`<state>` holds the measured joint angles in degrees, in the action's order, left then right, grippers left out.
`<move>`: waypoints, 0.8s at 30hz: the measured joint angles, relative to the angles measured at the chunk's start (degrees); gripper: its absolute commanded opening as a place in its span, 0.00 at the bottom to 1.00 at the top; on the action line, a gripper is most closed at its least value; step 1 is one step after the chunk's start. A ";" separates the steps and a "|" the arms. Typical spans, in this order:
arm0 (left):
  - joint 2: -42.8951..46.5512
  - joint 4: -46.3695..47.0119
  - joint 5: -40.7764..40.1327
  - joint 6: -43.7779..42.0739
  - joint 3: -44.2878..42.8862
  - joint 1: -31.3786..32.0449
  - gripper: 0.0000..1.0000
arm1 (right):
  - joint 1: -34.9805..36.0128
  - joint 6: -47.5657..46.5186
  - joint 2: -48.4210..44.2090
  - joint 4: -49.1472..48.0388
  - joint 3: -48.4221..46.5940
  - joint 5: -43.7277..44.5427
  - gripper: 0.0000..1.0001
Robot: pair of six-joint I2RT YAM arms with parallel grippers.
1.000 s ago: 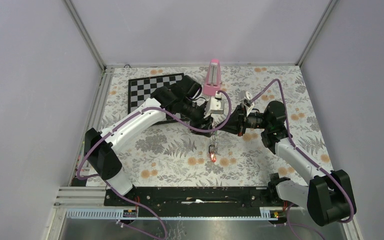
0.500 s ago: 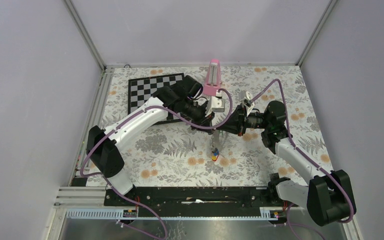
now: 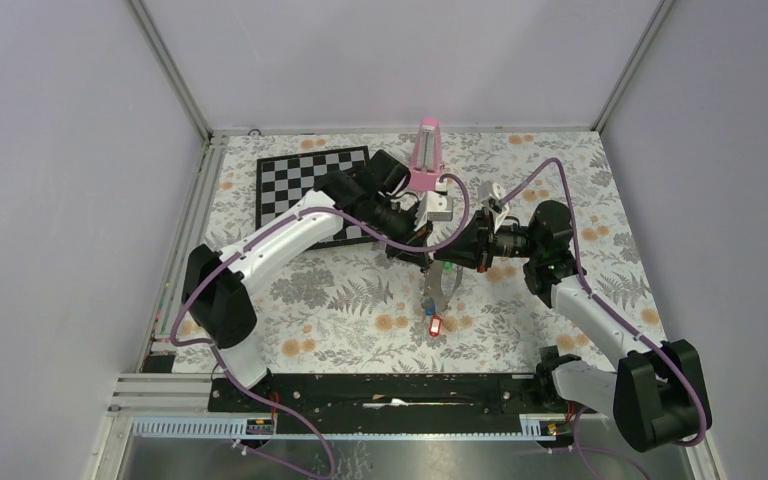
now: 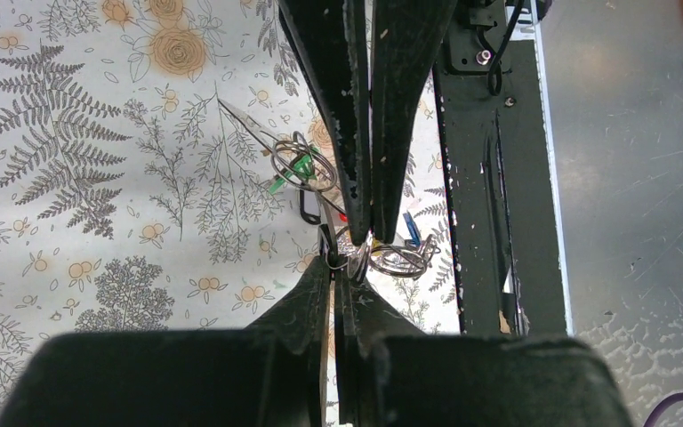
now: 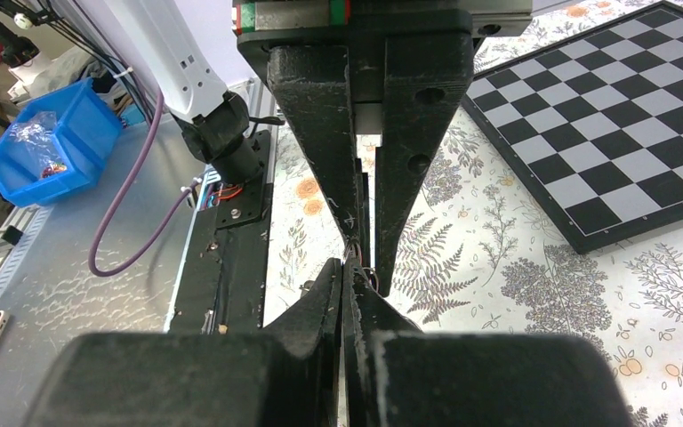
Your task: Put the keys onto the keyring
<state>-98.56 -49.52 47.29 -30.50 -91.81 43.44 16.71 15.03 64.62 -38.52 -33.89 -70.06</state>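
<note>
Here, above the floral table cover (image 3: 340,300) and in front of the chessboard (image 3: 290,180), the two arms meet tip to tip at mid-table. The left gripper (image 4: 344,265) and the right gripper (image 5: 347,267) each have their fingers pressed together. Each appears clamped on the thin wire of the keyring (image 4: 396,261), which is held up between them. Several keys dangle from it: the red tag (image 3: 436,324) is lowest, the blue tag (image 4: 412,233) is just above it, and the green tag (image 4: 301,166) is on the other side. The step in hand is judged to be working a key along the wire. It should go best if one gripper anchors the loop while the other moves slowly, keeping the floppy wire taut. Loosening both grips at once would likely drop everything. No brand, label or legible writing shows in any view.
</note>
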 measured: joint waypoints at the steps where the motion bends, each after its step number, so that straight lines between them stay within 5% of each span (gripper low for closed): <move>1: -0.20 0.02 0.17 0.17 -0.11 -0.02 0.00 | -0.04 -0.04 0.00 0.02 0.00 0.02 0.00; 24: -6.14 -7.87 5.11 -2.93 -7.50 -0.85 0.03 | -0.61 -2.82 0.04 0.13 0.00 -1.95 0.00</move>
<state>-104.71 -57.39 52.40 -33.43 -99.31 42.59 16.10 12.21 64.66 -38.39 -33.89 -72.01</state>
